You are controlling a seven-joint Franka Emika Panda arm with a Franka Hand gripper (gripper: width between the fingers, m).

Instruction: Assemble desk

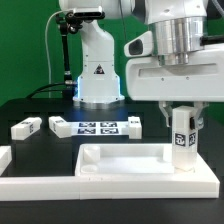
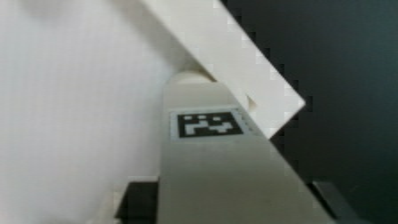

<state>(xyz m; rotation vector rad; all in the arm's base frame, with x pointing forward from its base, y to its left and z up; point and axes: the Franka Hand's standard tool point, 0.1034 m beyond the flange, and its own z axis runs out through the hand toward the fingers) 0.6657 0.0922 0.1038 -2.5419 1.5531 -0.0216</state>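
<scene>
- Gripper (image 1: 182,116) is clamping both fingers on an upright leg (image 1: 182,148).
- Directly beneath it, the leg is standing at a corner of the desk top (image 1: 120,165).
- Farther off, beyond the top, three loose legs (image 1: 60,126) are lying beside the marker board (image 1: 97,127).

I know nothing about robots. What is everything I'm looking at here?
desk top: one, white, flat on the table, rim up.
loose legs: three, white with black-and-white tags, lying behind the desk top.
upright leg: one, white, tagged, at the desk top's end on the exterior view's right.
marker board: one, white, among the loose legs.
border bar: one, white, along the table's front.
table: one, black, under everything.
robot arm: one, white, base at the back.
gripper: one, white, closed on the upright leg.
</scene>
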